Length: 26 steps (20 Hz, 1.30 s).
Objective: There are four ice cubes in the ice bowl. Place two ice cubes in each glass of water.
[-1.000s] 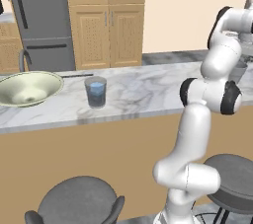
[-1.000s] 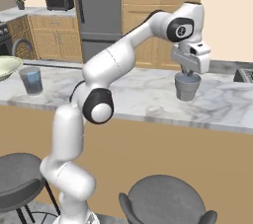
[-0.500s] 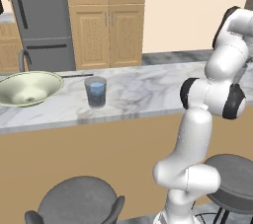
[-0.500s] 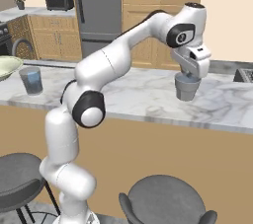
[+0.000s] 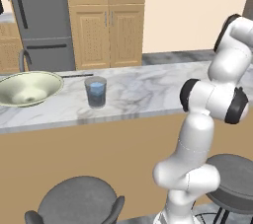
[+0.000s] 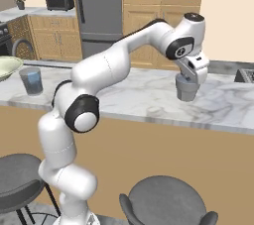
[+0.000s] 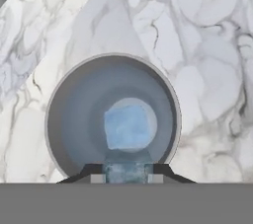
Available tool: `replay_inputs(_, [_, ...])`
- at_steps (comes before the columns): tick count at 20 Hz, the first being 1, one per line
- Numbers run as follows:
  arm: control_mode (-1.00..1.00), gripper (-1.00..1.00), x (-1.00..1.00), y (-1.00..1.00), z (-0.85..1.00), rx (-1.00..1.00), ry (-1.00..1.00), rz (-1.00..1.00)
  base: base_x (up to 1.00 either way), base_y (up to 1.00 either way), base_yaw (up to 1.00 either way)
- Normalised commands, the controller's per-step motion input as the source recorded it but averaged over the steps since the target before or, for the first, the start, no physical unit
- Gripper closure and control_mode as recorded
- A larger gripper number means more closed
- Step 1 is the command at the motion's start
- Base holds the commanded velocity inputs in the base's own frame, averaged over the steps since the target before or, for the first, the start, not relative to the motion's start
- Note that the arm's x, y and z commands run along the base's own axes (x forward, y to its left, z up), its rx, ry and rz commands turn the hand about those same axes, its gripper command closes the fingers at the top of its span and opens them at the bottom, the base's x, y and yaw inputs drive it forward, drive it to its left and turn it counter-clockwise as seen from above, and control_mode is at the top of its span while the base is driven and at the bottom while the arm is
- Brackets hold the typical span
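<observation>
Pale blue, a small ice cube (image 7: 127, 172) sits pinched between the two dark tips of the pincer (image 7: 127, 174), which is closed on it directly over the mouth of the short grey see-through tumbler (image 6: 187, 89) at the right end of the white-veined marble tabletop (image 6: 144, 97). Looking straight down from the hand, another pale blue ice cube (image 7: 127, 126) already lies at the bottom of that tumbler. Compared with half a second ago and a second ago, the pincer has stayed just above this tumbler's rim while the arm's elbow has swung and the hand has rolled slightly; the cube has not been let go. By my judgement this is the second cube for this glass, and opening the tips should drop it in.

Far to the left, the other grey tumbler of blue water (image 5: 96, 91) stands just beside the wide, shallow, yellowish-green ice bowl (image 5: 27, 88); neither has moved. Whether cubes remain in the bowl I cannot make out.
</observation>
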Motion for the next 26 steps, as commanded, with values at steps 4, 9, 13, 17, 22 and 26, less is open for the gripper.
replay_inputs(4, [-1.0,1.0,0.0,-0.01,0.0,0.0,-0.01,0.0,0.0,0.0,0.0])
replay_inputs(9, [-1.0,-1.0,0.01,0.0,0.05,0.0,-0.12,0.0,0.0,0.0,0.0])
replay_inputs(13, [-1.0,-1.0,0.04,-0.01,0.0,0.0,-0.16,0.0,0.0,0.0,0.0])
replay_inputs(17, [-1.0,-1.0,0.09,-0.01,0.0,0.0,-0.17,0.0,0.0,0.0,0.0])
replay_inputs(22, [-1.0,-1.0,0.01,0.0,0.58,0.0,-0.29,0.0,0.0,0.0,0.0])
replay_inputs(26, [-1.0,-1.0,-0.2,0.0,0.9,0.0,-0.32,0.01,0.0,0.0,0.0])
